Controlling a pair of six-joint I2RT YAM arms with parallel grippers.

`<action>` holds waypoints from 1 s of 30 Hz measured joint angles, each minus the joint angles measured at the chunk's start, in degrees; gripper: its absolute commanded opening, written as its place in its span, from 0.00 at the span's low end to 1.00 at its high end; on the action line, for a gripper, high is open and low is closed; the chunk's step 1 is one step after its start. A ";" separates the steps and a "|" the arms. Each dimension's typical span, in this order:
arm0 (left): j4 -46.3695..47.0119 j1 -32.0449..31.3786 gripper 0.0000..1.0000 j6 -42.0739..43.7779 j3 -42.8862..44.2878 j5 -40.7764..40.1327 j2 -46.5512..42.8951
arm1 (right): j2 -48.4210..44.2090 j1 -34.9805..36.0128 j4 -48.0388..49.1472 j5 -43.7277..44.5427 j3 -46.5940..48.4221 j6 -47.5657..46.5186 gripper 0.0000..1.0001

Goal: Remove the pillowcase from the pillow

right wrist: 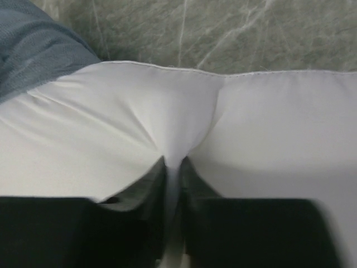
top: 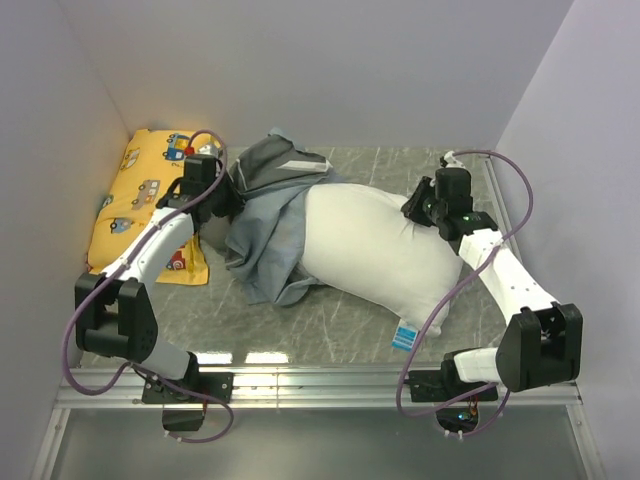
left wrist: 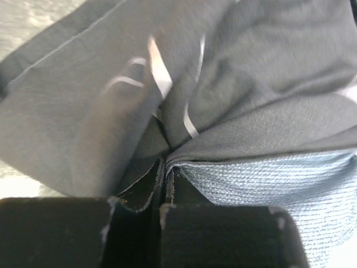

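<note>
The white pillow (top: 375, 250) lies across the middle of the table, its left end still inside the bunched grey-blue pillowcase (top: 265, 235). My left gripper (top: 216, 205) sits at the pillowcase's left side. In the left wrist view the left gripper (left wrist: 165, 167) is shut on a fold of the pillowcase (left wrist: 234, 95), dark grey face up and light blue weave (left wrist: 279, 184) to the right. My right gripper (top: 413, 208) is at the pillow's far right end. Close up, the right gripper (right wrist: 173, 163) pinches a ridge of white pillow (right wrist: 167, 111) fabric between nearly closed jaws.
A yellow cushion (top: 140, 200) printed with cartoon cars lies in the back left corner, partly under the left arm. A blue tag (top: 404, 338) hangs off the pillow's near edge. Walls close in left, back and right. A metal rail (top: 320, 378) runs along the near edge.
</note>
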 measured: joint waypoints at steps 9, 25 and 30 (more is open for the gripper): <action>5.60 -6.91 0.01 -1.75 -3.93 -5.51 0.66 | -1.07 6.75 -5.53 10.25 4.24 -4.04 0.79; 9.03 -12.26 0.01 -3.21 -4.42 -7.06 1.57 | 9.22 34.05 -6.25 24.24 8.81 -10.43 0.84; 7.41 -11.67 0.00 -3.21 -1.11 -6.95 3.19 | 12.72 33.88 -4.17 27.56 8.28 -10.56 0.20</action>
